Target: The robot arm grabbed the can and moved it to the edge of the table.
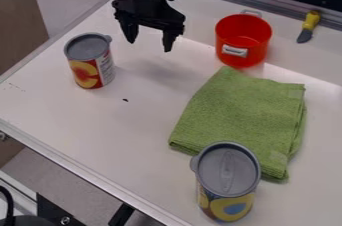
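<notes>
The black gripper (149, 45) hangs over the upper left part of the white table, open, with nothing between its fingers. Just left of it and a little lower in the view, a can (91, 65) with a red and yellow label and a grey lid stands upright near the table's left edge. A second can (227, 182), with a grey lid and a yellow and blue label, stands at the lower right, close to the table's front edge (100, 177). The gripper touches neither can.
A folded green towel (237, 115) lies right of centre, its lower end beside the second can. Behind it stands a red pot (243, 40). A yellow-handled knife (308, 26) lies at the upper right. A small dark speck (125, 100) is near the left can.
</notes>
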Controlling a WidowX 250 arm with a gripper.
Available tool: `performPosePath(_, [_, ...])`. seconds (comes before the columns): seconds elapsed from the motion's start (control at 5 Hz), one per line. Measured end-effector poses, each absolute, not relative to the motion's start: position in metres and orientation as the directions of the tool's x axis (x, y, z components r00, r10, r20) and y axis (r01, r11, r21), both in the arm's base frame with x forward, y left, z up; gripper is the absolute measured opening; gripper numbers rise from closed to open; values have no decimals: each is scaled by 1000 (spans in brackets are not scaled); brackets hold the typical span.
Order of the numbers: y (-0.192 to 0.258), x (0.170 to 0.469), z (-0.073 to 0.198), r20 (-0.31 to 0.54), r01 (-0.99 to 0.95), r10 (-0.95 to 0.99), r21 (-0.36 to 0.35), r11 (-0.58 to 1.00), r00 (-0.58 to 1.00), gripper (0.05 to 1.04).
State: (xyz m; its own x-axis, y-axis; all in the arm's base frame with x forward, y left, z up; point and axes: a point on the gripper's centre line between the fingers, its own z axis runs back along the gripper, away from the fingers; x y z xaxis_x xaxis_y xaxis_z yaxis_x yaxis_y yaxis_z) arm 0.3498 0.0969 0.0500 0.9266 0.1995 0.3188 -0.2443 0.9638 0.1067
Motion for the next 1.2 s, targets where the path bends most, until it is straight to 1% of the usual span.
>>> performPosePath(0.2, [96,346,39,286,-243,204,108,964,936,999])
performPosePath(0.4, [113,360,39,291,-274,227,131,953,929,998])
performPosePath(0.6, [135,370,51,310,-312,266,108,944,913,999])
performPosePath(0.8, [156,376,55,318,-342,293,109,933,902,998])
performPosePath(1.0, [173,371,59,322,-400,350,102,911,880,998])
performPosePath(1.2, [193,365,60,307,-459,408,111,882,860,998])
